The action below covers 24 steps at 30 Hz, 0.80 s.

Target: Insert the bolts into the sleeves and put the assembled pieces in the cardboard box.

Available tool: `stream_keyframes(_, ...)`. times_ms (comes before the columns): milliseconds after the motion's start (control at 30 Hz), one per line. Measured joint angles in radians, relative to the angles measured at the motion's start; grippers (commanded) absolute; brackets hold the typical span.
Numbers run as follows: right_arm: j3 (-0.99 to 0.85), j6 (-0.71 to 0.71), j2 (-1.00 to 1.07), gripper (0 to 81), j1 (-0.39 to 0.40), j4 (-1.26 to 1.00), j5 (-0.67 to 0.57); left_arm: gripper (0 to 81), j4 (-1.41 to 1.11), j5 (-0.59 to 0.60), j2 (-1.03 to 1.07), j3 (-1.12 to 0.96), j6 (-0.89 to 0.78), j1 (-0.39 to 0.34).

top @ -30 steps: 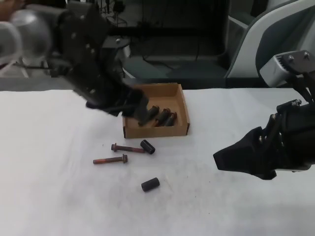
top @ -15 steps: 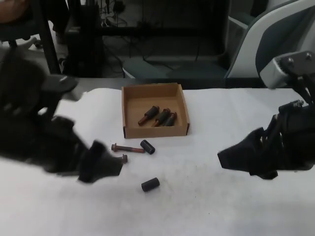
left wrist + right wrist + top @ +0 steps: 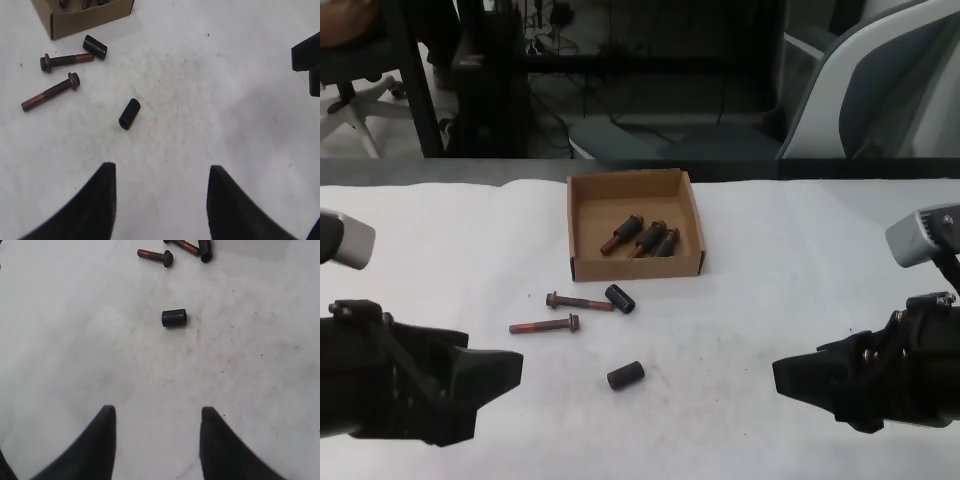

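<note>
**Two bolts and two sleeves loose, both hands empty**

I have the left hand (image 3: 161,172) well above the white surface (image 3: 790,270) at the near left. Its two dark fingers are spread wide with nothing between them. The right hand (image 3: 157,412) mirrors it at the near right, likewise spread and empty. Held like this, each looks in on the loose parts from its own side, so either could go in without crossing the other.

The brown cardboard box (image 3: 635,268) sits beyond the parts, open-topped, with three assembled bolt-and-sleeve pieces (image 3: 648,238) lying side by side on its floor. In front of it lie two reddish-brown flanged bolts. The farther bolt (image 3: 578,301) points its threaded end at a short black cylindrical sleeve (image 3: 620,298) just beside it; I cannot tell whether they touch. The nearer bolt (image 3: 543,325) lies apart from both. A second black sleeve (image 3: 626,375) lies alone on its side, roughly between the two hands.

I judge the job past halfway, with two pairs to mate. Each pair will want a bolt in one hand and a sleeve in the other. The lone sleeve, lying on its curved side, may roll if nudged.
</note>
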Motion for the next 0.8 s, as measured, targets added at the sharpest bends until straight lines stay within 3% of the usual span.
stream_keyframes(333, 0.001, 0.042, 0.001, 51.5, 0.000, -0.026, 0.000, 54.6, -0.028, 0.000, 0.000, 0.000, -0.011, 0.000)
stream_keyframes(567, -0.039, 0.329, 0.048, 51.5, 0.019, -0.026, 0.000, 54.6, -0.028, 0.000, 0.000, 0.000, -0.011, 0.000)
stream_keyframes(800, -0.172, 0.485, 0.235, 51.5, 0.131, -0.026, 0.032, 54.6, -0.034, 0.000, 0.000, 0.000, -0.011, 0.000)
